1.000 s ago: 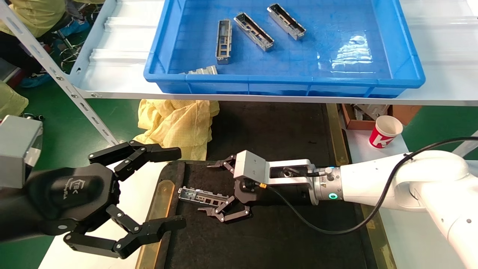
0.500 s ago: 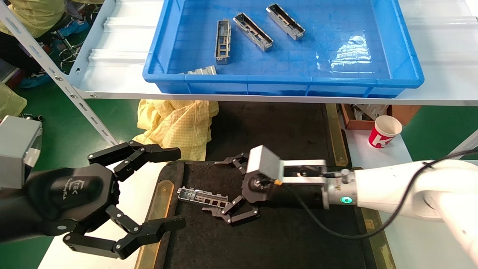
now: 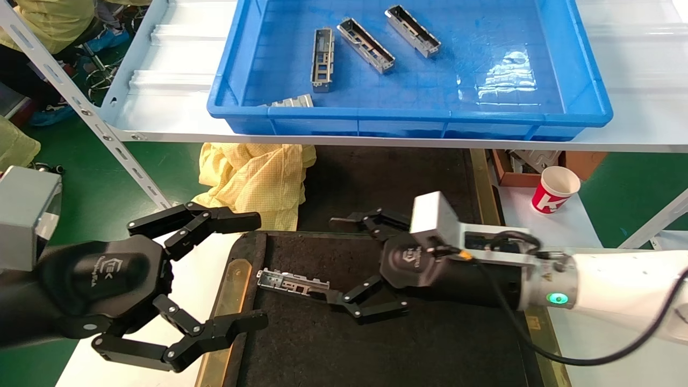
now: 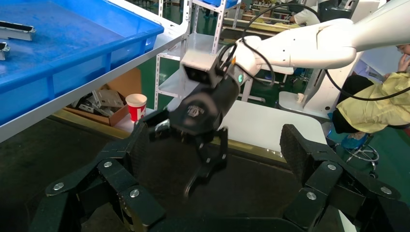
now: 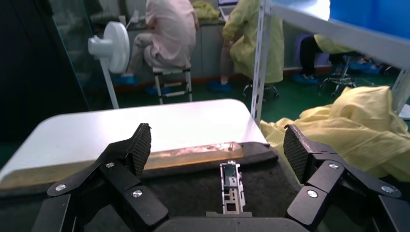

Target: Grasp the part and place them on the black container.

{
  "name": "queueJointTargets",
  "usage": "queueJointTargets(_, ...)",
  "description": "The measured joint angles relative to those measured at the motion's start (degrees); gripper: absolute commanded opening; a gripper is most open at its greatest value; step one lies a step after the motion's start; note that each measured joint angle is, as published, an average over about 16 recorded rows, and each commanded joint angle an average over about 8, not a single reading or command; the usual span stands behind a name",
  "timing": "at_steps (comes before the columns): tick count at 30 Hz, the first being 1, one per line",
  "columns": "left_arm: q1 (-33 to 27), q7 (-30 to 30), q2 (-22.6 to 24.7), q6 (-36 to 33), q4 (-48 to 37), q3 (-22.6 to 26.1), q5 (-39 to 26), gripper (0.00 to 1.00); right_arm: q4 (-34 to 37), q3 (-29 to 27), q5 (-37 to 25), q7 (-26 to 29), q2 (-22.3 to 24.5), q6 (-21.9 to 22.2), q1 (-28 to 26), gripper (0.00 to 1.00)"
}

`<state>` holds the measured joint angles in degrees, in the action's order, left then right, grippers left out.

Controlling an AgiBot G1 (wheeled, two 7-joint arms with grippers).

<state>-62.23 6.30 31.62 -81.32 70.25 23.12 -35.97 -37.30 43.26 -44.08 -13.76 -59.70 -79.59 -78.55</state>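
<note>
One silver-grey part (image 3: pixel 290 283) lies flat on the black container (image 3: pixel 408 344), near its left brass strip. My right gripper (image 3: pixel 332 258) hangs open just right of it, its lower fingertip close to the part's right end. In the right wrist view the part (image 5: pixel 231 191) lies on the black container (image 5: pixel 169 193) between the spread fingers of the right gripper (image 5: pixel 218 145), untouched by either. My left gripper (image 3: pixel 260 269) is open and empty by the container's left edge; in the left wrist view it (image 4: pixel 217 154) faces the right arm. Four more parts (image 3: pixel 366 45) lie in the blue bin.
The blue bin (image 3: pixel 588 107) sits on a white shelf over the container's far end, with a slanted metal post (image 3: pixel 80 107) at left. A yellow cloth (image 3: pixel 258 177) lies behind the container. A red paper cup (image 3: pixel 553 189) and cardboard box (image 3: pixel 510 166) stand at right.
My right gripper has drawn back to the right, away from the part, staying open. The part has stayed in place on the black container. The left arm has not moved.
</note>
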Motion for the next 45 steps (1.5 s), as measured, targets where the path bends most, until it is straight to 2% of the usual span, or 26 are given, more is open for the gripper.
queueJointTargets(33, 0.0, 0.0, 0.0, 0.0, 0.0, 0.0, 0.0, 1.0, -32.0, -24.1, 2.0, 21.6, 21.8, -5.4, 15.0, 1.0)
queueJointTargets(45, 0.0, 0.0, 0.0, 0.0, 0.0, 0.0, 0.0, 1.0, -37.5, -28.2, 2.3, 24.9, 25.5, -6.4, 17.6, 1.0)
